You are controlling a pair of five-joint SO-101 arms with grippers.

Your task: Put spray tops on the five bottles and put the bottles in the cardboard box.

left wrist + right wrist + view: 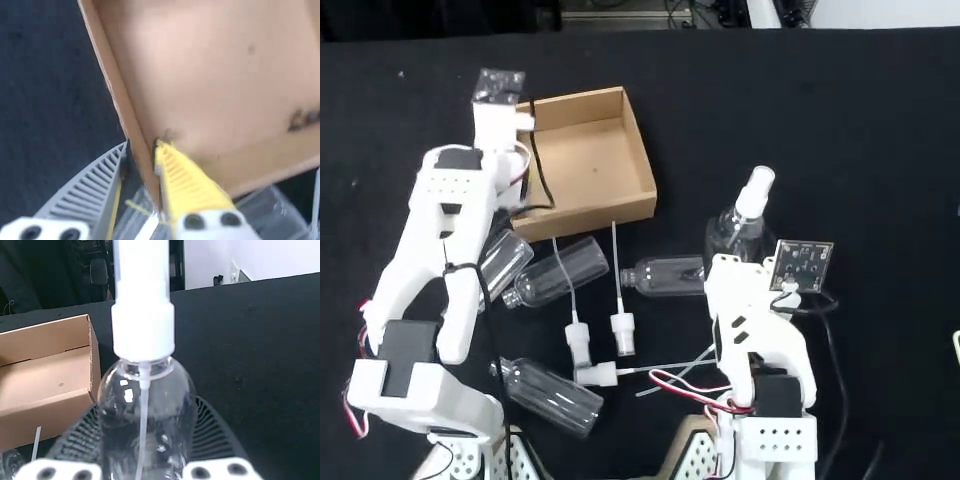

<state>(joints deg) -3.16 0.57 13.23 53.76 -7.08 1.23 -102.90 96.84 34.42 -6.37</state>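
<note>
**Operator:** What is on the table, starting from the left?

**Describer:** At the far left, your left gripper [142, 145] straddles the left wall of the cardboard box [585, 160]. One finger is outside and one inside, and as far as I can judge they are slightly open around the wall. The box is open and has no bottle in it. In front of it, three bottles without tops lie on their sides. The bottle under the arm [505, 262] is partly covered by your left arm, the middle bottle [560, 272] is just beside it, and the front bottle [545, 392] is nearer the arm bases. Between the arms lie three loose spray tops [622, 333] with thin tubes. The fourth bottle [665, 275] lies there too, on its side with its neck toward the left.

**Operator:** And on the right?

**Describer:** Your right gripper [145, 420] pinches the capped bottle [740, 230] upright by its body. A white spray top [142, 315] sits on its neck, with the tube running down inside. The bottle is held to the right of the box, apart from it.

**Operator:** Which step is this, and what comes next?

**Describer:** I judge that one bottle of five is capped and none is boxed. So the step in hand is bringing the box toward this first bottle. The next move calls for closing your left fingers on the left wall and shifting the box toward the bottle. I cannot tell whether the top is screwed tight, so check it before you let go
</note>
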